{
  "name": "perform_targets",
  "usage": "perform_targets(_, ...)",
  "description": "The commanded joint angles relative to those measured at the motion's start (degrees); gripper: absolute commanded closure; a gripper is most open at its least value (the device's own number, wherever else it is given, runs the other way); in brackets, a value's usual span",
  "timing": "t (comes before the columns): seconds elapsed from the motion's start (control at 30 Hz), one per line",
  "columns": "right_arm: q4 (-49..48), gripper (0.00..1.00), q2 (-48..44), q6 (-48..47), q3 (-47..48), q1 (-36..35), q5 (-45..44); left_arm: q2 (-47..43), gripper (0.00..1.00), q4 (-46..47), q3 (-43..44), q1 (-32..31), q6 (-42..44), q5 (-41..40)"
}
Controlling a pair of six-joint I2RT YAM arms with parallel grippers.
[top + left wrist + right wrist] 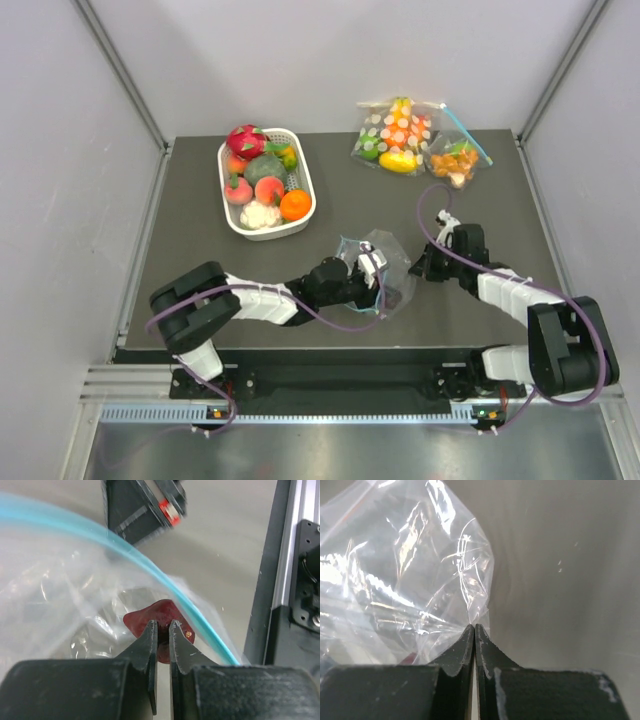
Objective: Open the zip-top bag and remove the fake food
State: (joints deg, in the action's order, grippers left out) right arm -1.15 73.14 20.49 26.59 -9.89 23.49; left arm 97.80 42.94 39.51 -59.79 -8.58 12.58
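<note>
Zip-top bag (pixel 392 250) | laid crumpled on table (pixel 200 230), front centre, between both arms | left gripper (pixel 163 625) | jaws clamped on dark red fake food (pixel 160 614) beside teal zip strip (pixel 150 576) | right gripper (pixel 474 628) | jaws pressed together on the bag's clear edge

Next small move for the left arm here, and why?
Probably draw the left gripper back, pulling the red food out past the zip strip. Its jaws are pinched on that piece beside the strip, and the right gripper is shut on the bag, anchoring it.
</note>
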Motion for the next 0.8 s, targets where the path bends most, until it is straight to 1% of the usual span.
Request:
perform_targets(0.0,-1.93,1.0,1.12,-1.33,3.91,1.98,-0.28,-6.12,1.0,-8.21,-1.71,-0.33,2.25,1.31)
perform_targets(0.17,-3.07,1.0,3.4,-0.98,6.01,2.51,-0.11,-14.64,1.0,-14.97,-3.65,-0.33,2.16,0.26)
perform_targets(0.23,-3.42,1.0,4.2,-0.98,6.37,2.68,-0.11,-18.15,1.0,-18.67,-3.91,-0.33,2.16,-2.46)
perform_targets(0.37,-3.6,1.0,4.64,-0.8,6.98,2.68,0.42,-23.35,1.0,-21.4,-5.4,-0.33,1.46,-8.52)
perform_targets(0.43,-3.42,1.0,4.38,-0.89,6.9,2.68,0.25,-26.15,1.0,-23.15,-5.76,-0.33,1.37,-10.11)
perform_targets(0.5,-3.25,1.0,4.29,-0.98,6.81,2.68,-0.02,-28.0,1.0,-24.47,-6.02,-0.33,1.2,-10.12)
perform_targets(0.6,-3.42,1.0,4.46,-1.07,6.9,2.77,-0.11,-31.7,1.0,-26.58,-5.67,-0.33,0.76,-7.92)
perform_targets(0.63,-3.42,1.0,4.64,-1.07,6.9,2.77,-0.02,-33.79,1.0,-28.5,-5.41,-0.33,0.5,-7.83)
perform_targets(0.77,-3.77,1.0,4.99,-1.07,6.99,2.77,0.07,-39.87,1.0,-32.99,-4.27,-0.33,-0.21,-10.98)
